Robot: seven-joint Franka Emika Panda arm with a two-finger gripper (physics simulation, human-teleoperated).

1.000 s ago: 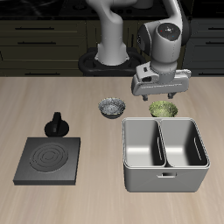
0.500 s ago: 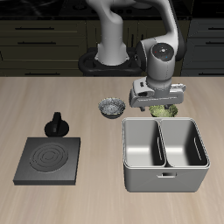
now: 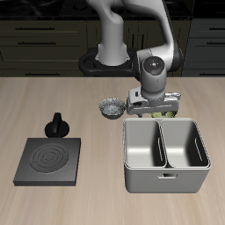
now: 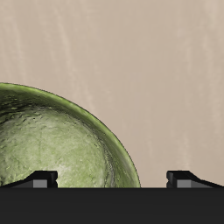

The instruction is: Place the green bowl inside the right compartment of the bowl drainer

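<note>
The green bowl (image 4: pixel 54 149) fills much of the wrist view, its speckled olive inside facing up. In the exterior view only a sliver of the green bowl (image 3: pixel 164 112) shows, on the table just behind the bowl drainer (image 3: pixel 164 180). My gripper (image 3: pixel 155 109) is low over it and open. In the wrist view the gripper (image 4: pixel 112 179) straddles the rim, with one fingertip (image 4: pixel 42 178) over the bowl's inside and the other outside it. The right compartment (image 3: pixel 185 146) holds nothing.
A grey-white patterned bowl (image 3: pixel 111 107) sits beside my gripper. A flat black square plate with rings (image 3: pixel 50 161) lies toward the table's front edge, with a small black knobbed object (image 3: pixel 57 125) just behind it.
My gripper has come down from well above the table to the green bowl, which it now mostly hides. The bowl has not moved.
</note>
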